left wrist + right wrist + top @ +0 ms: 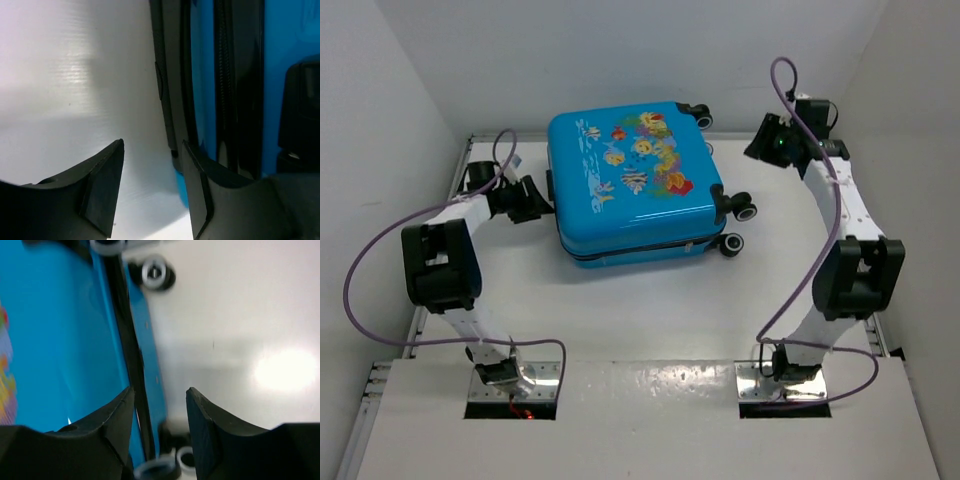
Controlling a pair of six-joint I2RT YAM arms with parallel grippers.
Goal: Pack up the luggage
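Luggage: lay closed, flat on desk.
Left hand: stood parted, empty.
Right hand: stood parted, empty.

**Top view.** The small bright-blue hard-shell suitcase with fish prints lies closed, so its inside is hidden, as is its underside against the white surface. The left hand and right hand are too small and dark to separate their fingers.

**Left wrist view.** The suitcase runs off the top and right edges, and only its side band shows. A dark block at the right edge is blurred beyond naming.

**Right wrist view.** The fish print is a smeared streak cut by the left edge. The lower wheels are partly hidden behind the fingers and cut by the bottom edge. The upper wheel is out of focus.
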